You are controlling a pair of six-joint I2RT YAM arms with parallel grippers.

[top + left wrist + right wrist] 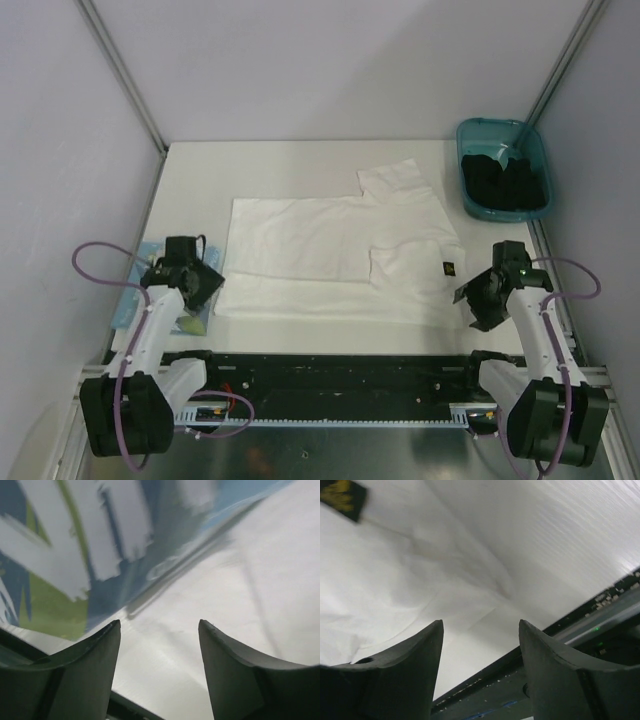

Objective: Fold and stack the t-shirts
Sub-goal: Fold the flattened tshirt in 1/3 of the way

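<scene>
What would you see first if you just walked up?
A big white shirt lies spread flat in the middle of the table. A teal bin holding dark things sits in the far right corner. The left pincer hangs open over a blue and green printed shirt at the left edge.

The left arm (150,335) rises from its base in the lower left of the overhead frame and leans up and slightly right, ending in the left gripper (160,625) at mid-left. The right arm (535,320) mirrors it from the lower right, leaning up and left to the right gripper (480,625). In each wrist view the two dark fingers (85,670) stand well apart. Both grippers seem to point steeply downward, though the overhead view is too small to be sure.
</scene>
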